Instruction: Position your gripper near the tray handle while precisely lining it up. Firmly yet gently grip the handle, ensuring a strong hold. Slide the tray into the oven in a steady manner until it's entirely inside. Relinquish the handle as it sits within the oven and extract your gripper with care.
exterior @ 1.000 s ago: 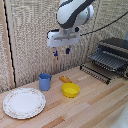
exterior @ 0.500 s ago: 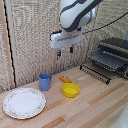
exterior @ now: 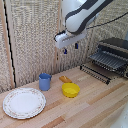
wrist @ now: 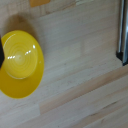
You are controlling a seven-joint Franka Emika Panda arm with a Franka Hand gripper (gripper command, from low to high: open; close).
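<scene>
While our tool (exterior: pixel 70 48) hangs high in the upper middle of the exterior frame, its blue tips stand wide apart with nothing between them. Below it on the wooden worktop (exterior: pixel 95 102) we see a yellow bowl (exterior: pixel 70 90), a blue cup (exterior: pixel 45 81) and, at lower left, a patterned plate (exterior: pixel 23 102). At right, the tray (exterior: pixel 106 60) juts from the oven (exterior: pixel 116 50), well apart from our tool.

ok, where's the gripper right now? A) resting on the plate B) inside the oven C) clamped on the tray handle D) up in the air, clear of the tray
D: the gripper hangs high above the table, apart from the tray handle.
</scene>
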